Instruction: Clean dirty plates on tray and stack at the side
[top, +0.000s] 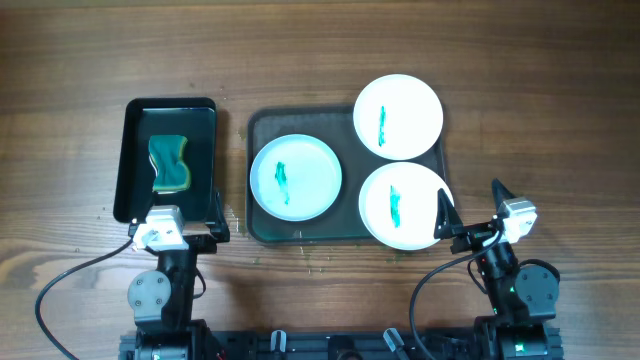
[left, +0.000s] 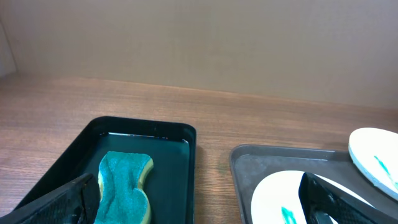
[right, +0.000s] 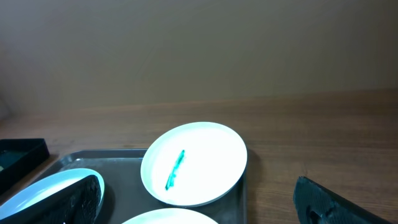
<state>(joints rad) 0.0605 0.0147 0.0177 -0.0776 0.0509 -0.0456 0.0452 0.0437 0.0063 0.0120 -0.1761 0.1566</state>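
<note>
Three white plates with green smears lie on a grey tray: one at its left, one at the top right, one at the bottom right. A teal sponge lies in a black bin left of the tray. My left gripper is open and empty at the bin's near edge; the left wrist view shows the sponge and the left plate. My right gripper is open and empty beside the bottom right plate; its wrist view shows the top right plate.
The tray and the bin stand side by side on a wooden table. Cables run from both grippers back toward the table's near edge.
</note>
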